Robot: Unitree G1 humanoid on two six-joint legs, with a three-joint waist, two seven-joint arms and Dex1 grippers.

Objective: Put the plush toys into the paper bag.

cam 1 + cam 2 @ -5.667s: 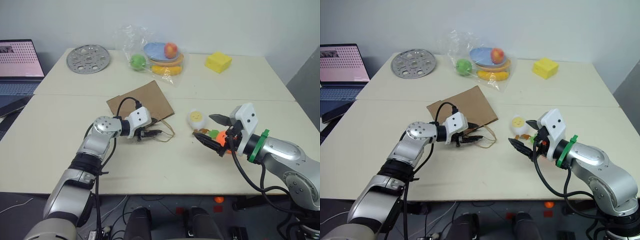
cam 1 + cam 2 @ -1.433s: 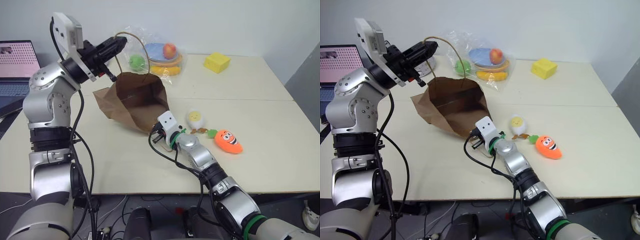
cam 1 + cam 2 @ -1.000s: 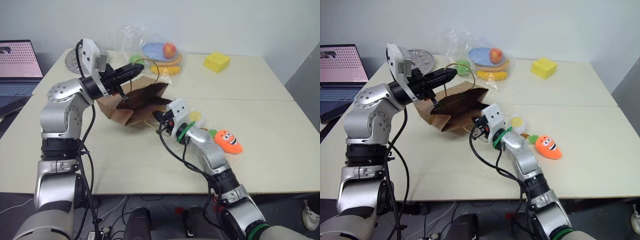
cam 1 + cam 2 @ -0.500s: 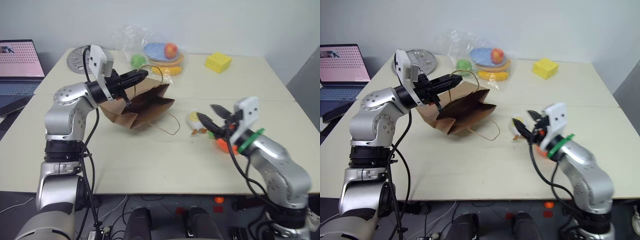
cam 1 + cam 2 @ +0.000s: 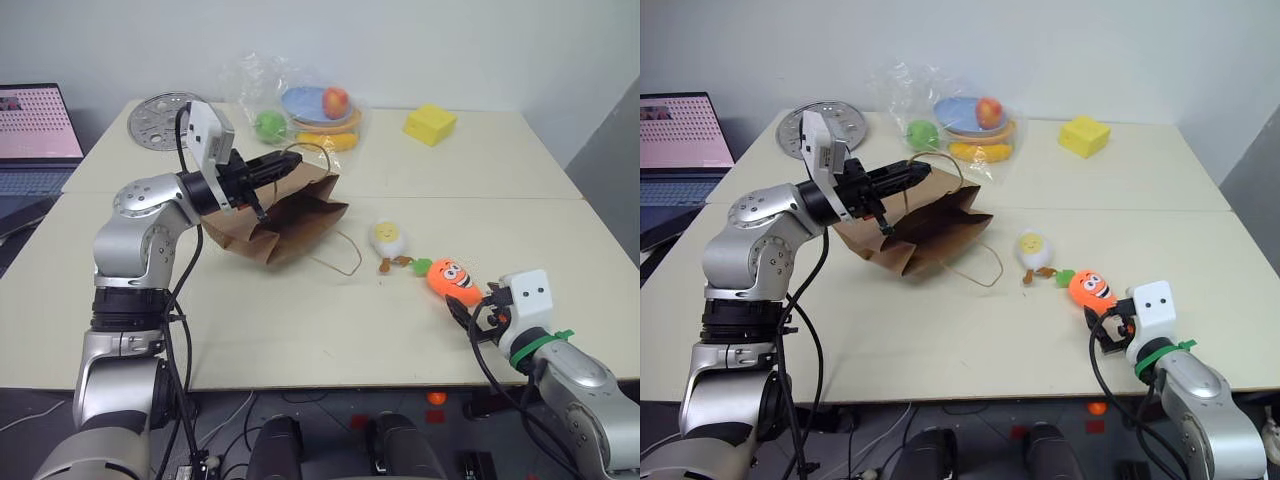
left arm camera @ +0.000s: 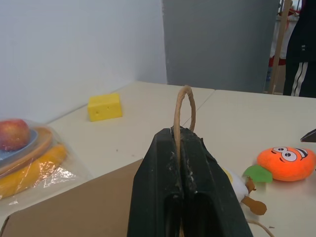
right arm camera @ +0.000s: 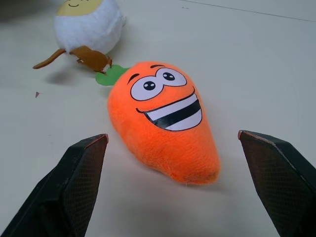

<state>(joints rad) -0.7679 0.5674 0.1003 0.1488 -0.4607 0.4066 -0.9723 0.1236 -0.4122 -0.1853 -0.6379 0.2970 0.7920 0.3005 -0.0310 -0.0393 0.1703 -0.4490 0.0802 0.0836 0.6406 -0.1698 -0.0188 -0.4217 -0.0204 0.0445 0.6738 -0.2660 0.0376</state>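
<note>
Right gripper (image 7: 173, 192): spread wide, lower frame, framing the carrot (image 7: 163, 126).
Left gripper (image 5: 285, 163): pinching the bag (image 5: 290, 215) handle, upper left.
Egg (image 5: 387, 238): centre.
Handling: soft, light; squeeze carrot's middle.

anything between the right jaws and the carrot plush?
Nothing visible. The right gripper is open and faces the carrot plush on bare table, one jaw to each side of it, not touching. The egg plush lies beyond the carrot, clear of the approach.
</note>
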